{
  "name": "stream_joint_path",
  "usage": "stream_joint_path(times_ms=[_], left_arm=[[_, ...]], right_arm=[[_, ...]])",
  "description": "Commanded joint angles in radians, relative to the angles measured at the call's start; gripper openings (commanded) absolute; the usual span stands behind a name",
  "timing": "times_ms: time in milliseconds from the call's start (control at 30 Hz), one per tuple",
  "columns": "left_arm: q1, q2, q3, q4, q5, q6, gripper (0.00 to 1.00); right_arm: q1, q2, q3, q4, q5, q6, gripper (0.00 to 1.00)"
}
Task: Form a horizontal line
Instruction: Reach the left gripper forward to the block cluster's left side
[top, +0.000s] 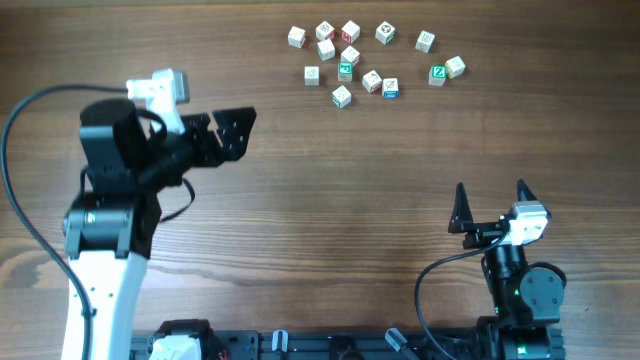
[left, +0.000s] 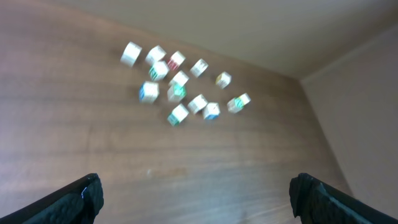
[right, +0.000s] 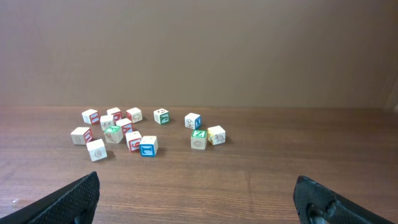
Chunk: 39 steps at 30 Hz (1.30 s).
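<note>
I have the cubes (top: 350, 56) bunched loosely at the far side of the table (top: 300, 230), slightly right of centre. My left gripper (top: 245, 132) sits nearer and well to their left; my right gripper (top: 491, 190) is near the front edge, well apart from them.

Brown wood-grain tabletop (top: 330, 200). Whitish wooden cubes (top: 350, 56) carry red, green and blue prints. Right of the green-faced cube (top: 345, 70) sits a red-marked cube (top: 372, 82), then a blue-edged cube (top: 390, 89). The left pincer (top: 243, 133) and right pincer (top: 491, 190) are black.
</note>
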Motion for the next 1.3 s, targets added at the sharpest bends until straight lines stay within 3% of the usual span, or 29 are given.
stream_joint_path(times_ms=[0,200,600,1067,1267], left_arm=[[-0.088,0.083,0.146,0.004,-0.044,0.051,1.0],[-0.222,0.268,0.297,-0.004,-0.172,0.051,1.0],[-0.286,0.614,0.527,0.024,-0.26,0.116,1.0],[-0.3,0.847,0.541,0.286,-0.323,0.126,1.0],[-0.328,0.927,0.613,0.302,-0.378,0.129,1.0]], right_arm=[[0.001,-0.007,-0.002,0.002,-0.006,-0.012,1.0],[0.001,-0.007,-0.002,0.002,-0.006,-0.012,1.0],[0.001,-0.007,-0.002,0.002,-0.006,-0.012,1.0],[0.001,-0.007,-0.002,0.002,-0.006,-0.013,1.0],[0.001,-0.007,-0.002,0.002,-0.006,-0.012,1.0]])
